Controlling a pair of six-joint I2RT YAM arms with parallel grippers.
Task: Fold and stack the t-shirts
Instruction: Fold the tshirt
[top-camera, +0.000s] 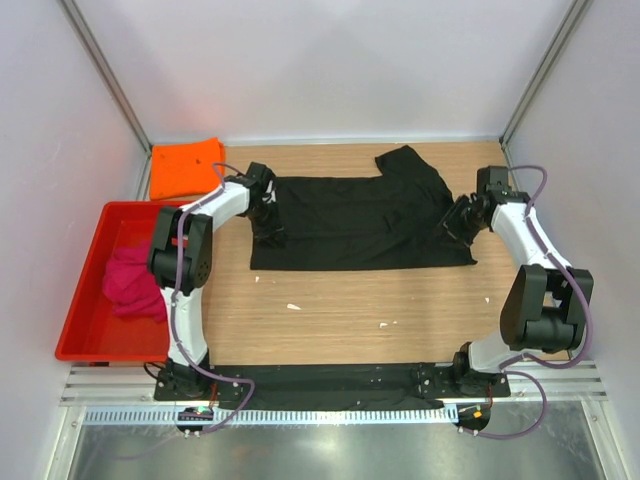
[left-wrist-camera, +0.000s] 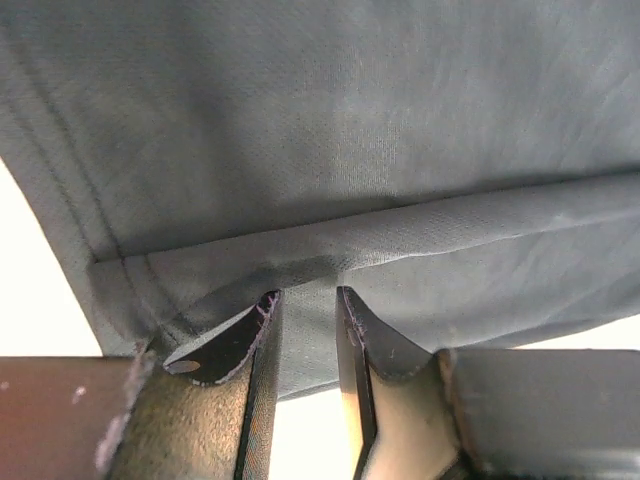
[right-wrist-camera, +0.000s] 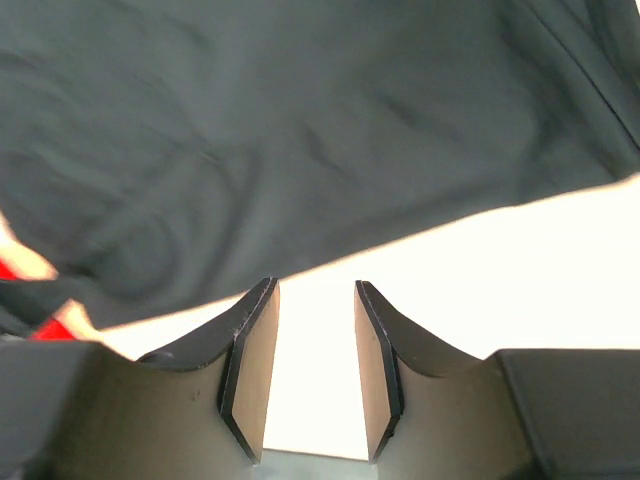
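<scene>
The black t-shirt (top-camera: 350, 220) lies flat on the wooden table, folded in half lengthwise, a sleeve sticking out at the upper right. My left gripper (top-camera: 266, 203) is at the shirt's left edge. In the left wrist view its jaws stand a little apart (left-wrist-camera: 308, 300), with the shirt's folded hem (left-wrist-camera: 330, 255) lying across the fingertips. My right gripper (top-camera: 456, 220) is at the shirt's right edge, open and empty (right-wrist-camera: 316, 290), just short of the cloth (right-wrist-camera: 300, 130). The orange t-shirt (top-camera: 185, 168) lies folded at the back left. The magenta t-shirt (top-camera: 133, 282) lies crumpled in the tray.
A red plastic tray (top-camera: 85, 300) stands at the left edge of the table. White walls enclose the back and both sides. Small white scraps (top-camera: 293, 306) lie on the wood in front of the black shirt.
</scene>
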